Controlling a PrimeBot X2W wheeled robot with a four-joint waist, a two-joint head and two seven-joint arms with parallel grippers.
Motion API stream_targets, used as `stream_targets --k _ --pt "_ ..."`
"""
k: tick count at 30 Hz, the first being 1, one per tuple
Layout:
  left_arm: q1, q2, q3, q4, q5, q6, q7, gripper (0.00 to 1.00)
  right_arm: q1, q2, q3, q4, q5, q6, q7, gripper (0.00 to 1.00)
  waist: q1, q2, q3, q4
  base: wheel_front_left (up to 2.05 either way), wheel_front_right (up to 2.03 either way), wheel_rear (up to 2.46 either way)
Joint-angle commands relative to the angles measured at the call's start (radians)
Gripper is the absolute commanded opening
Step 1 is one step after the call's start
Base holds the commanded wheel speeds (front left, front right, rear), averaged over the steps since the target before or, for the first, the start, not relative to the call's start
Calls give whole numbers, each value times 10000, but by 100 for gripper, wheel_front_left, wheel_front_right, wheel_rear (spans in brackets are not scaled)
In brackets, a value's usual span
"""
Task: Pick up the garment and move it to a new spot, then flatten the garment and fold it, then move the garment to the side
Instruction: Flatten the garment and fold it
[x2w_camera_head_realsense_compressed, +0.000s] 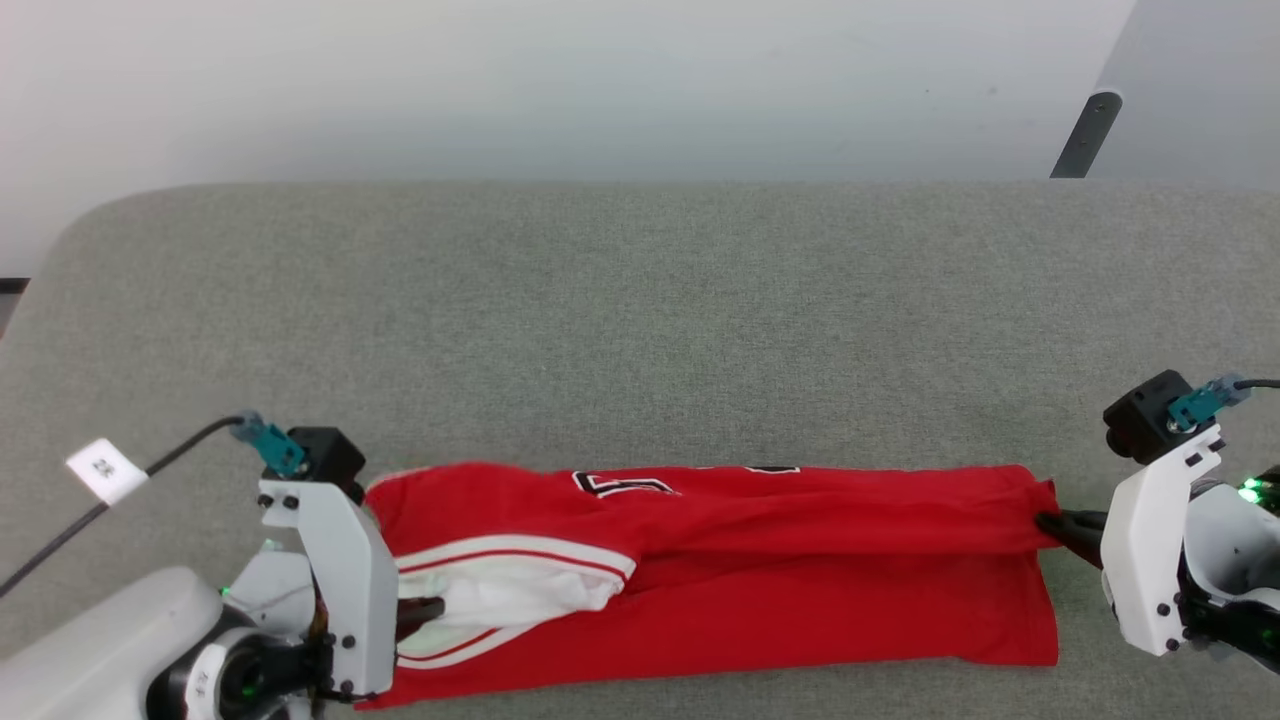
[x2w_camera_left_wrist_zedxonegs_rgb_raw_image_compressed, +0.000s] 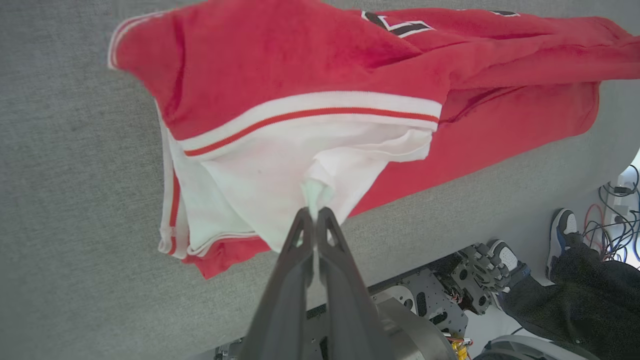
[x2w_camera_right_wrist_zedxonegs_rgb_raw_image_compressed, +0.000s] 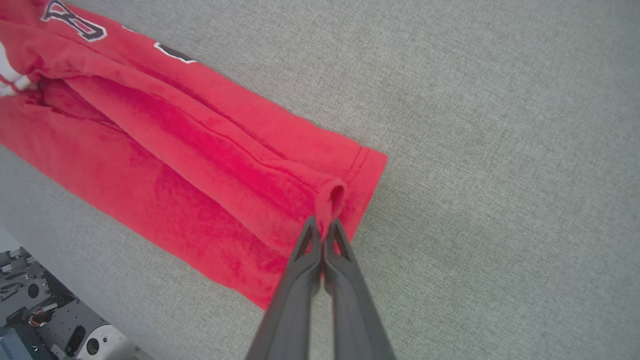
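Note:
The garment (x2w_camera_head_realsense_compressed: 760, 570), a red jersey with white striped sleeves and black lettering, lies stretched in a long folded band along the near edge of the grey table (x2w_camera_head_realsense_compressed: 640, 320). At its left end my left gripper (x2w_camera_head_realsense_compressed: 425, 610) is shut on the white sleeve cloth (x2w_camera_left_wrist_zedxonegs_rgb_raw_image_compressed: 300, 165); in the left wrist view the gripper (x2w_camera_left_wrist_zedxonegs_rgb_raw_image_compressed: 314, 214) pinches a bunched fold. My right gripper (x2w_camera_head_realsense_compressed: 1050, 522) is shut on the red hem at the right end, and the right wrist view shows that gripper (x2w_camera_right_wrist_zedxonegs_rgb_raw_image_compressed: 322, 226) clamping a rolled hem fold (x2w_camera_right_wrist_zedxonegs_rgb_raw_image_compressed: 336, 197).
The grey cloth-covered table stretches far behind the jersey. A white tag (x2w_camera_head_realsense_compressed: 106, 469) on a black cable lies at the left. A dark post (x2w_camera_head_realsense_compressed: 1086, 133) stands beyond the far right corner. A person's shoes (x2w_camera_left_wrist_zedxonegs_rgb_raw_image_compressed: 562, 232) and loose wires (x2w_camera_left_wrist_zedxonegs_rgb_raw_image_compressed: 620, 200) are on the floor below the table.

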Motion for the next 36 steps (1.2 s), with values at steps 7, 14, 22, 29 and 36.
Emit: stream_targets --k 7,14,22,29,36 --pt "251 -98 -20 156 212 -64 -354 100 104 267 -140 157 -118 -4 -61 100 0 -1 -177 -1 0 0 0" --pt "425 -34 140 98 30 -134 -612 100 375 379 -431 162 -131 -4 188 100 0 -1 -577 38 0 0 0" --pt "1080 240 622 -57 102 -34 -2026 100 1211 798 -1529 50 -502 -4 -154 100 0 -1 -1129 34 0 0 0" --pt "2129 511 1399 -107 424 59 -4679 100 2347 1486 -2982 -205 -1131 -6 -443 100 0 -1 -1411 0 0 0 0" --pt "3388 729 2063 -141 852 -71 -7489 100 3467 2272 -4498 -631 -1918 -6 40 100 0 -1 -1527 69 0 0 0"
